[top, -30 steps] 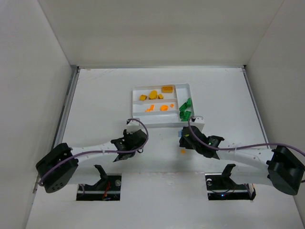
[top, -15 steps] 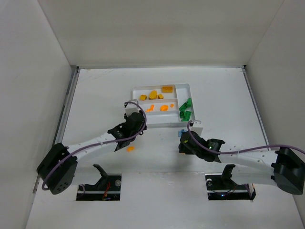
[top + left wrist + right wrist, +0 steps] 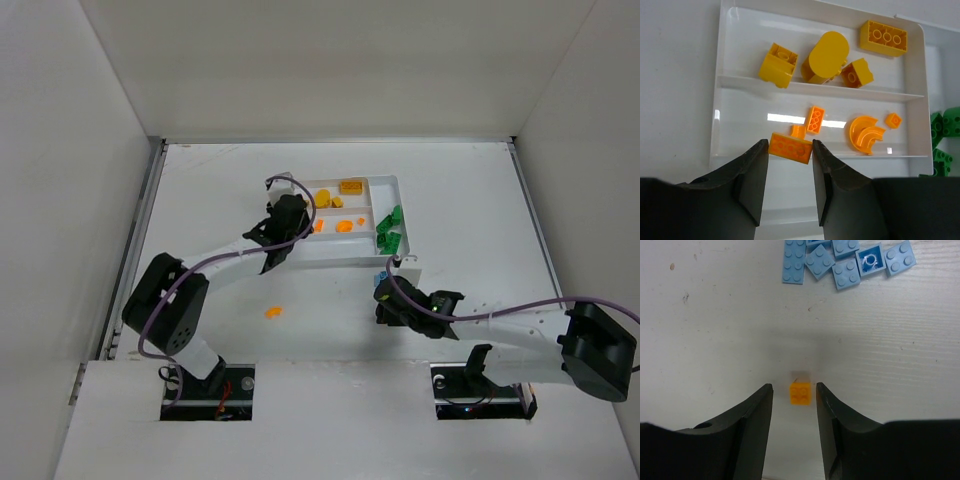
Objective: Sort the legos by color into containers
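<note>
Orange brick sat pinched in the left tool over the tray's middle section; right tool stood narrowly open, straddling a small orange piece on the bench, blue pieces at twelve o'clock.

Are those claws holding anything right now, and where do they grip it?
Left gripper pinches an orange brick by its two ends; right gripper holds nothing.

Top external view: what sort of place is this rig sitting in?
Probably a lab recording booth: plain white walls box in a white table holding a compartment tray and lego pieces.
</note>
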Controlling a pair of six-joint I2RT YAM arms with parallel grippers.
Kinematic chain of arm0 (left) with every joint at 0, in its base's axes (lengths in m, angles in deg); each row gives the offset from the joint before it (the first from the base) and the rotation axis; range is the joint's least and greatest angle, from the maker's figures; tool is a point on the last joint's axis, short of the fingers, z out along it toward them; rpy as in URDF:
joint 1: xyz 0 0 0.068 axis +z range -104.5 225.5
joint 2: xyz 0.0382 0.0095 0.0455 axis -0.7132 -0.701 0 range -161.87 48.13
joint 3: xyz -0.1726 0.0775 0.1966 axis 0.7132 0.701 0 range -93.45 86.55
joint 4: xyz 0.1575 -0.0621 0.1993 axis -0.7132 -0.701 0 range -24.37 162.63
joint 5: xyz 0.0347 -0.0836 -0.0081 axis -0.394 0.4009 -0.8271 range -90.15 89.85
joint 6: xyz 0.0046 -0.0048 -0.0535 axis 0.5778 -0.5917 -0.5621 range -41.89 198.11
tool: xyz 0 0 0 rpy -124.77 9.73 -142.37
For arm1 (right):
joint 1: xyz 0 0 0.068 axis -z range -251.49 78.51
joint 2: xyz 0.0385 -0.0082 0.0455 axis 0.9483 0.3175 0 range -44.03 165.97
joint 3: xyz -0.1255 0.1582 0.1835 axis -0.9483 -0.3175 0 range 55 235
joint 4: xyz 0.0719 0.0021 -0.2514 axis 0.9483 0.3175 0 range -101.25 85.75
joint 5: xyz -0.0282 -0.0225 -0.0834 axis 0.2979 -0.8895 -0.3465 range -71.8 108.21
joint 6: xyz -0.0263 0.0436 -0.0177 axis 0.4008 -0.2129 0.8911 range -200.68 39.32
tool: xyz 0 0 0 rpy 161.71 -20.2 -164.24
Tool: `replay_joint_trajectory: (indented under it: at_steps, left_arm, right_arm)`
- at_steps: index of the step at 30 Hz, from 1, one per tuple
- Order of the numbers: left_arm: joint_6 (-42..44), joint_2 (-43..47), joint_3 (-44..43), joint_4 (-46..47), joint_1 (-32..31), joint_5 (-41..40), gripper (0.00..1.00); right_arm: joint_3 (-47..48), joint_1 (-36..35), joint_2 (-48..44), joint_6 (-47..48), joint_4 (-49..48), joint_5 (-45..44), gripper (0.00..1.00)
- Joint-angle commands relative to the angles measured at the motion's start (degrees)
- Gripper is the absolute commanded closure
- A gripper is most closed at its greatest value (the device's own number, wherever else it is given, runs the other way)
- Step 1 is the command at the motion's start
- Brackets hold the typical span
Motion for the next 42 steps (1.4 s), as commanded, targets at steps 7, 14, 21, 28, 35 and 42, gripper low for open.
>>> replay_joint_trajectory:
  at_steps: [7, 14, 21, 28, 35, 42]
  left_arm:
    - [3.12, -8.17, -7.43, 2.31, 0.4, 0.67, 0.77]
    - [3.3, -10.98, -8.14, 2.49, 0.49, -1.35, 0.72]
    - [3.56, -10.2, -7.52, 2.49, 0.14, -2.67, 0.55]
    - [3.91, -5.02, -4.54, 2.4, -0.39, -2.59, 0.53]
    - [4.26, 6.4, 3.98, 1.61, -2.76, -2.41, 0.57]
    - [3.13, 21.16, 14.88, -5.94, -3.91, -2.94, 0.58]
  right_arm:
    - [0.46, -0.5, 1.11, 0.46, -2.4, -0.23, 0.55]
    - [1.16, -0.5, 2.69, 0.9, -2.06, -0.32, 0.58]
    - [1.6, -1.02, 3.66, 0.99, -1.62, 0.21, 0.59]
    - [2.3, -1.2, 5.59, 0.99, -1.44, 0.21, 0.64]
    - [2.83, -1.29, 6.13, 1.16, -2.14, 0.03, 0.76]
    - [9.41, 0.2, 6.12, 7.56, -4.77, 0.12, 0.77]
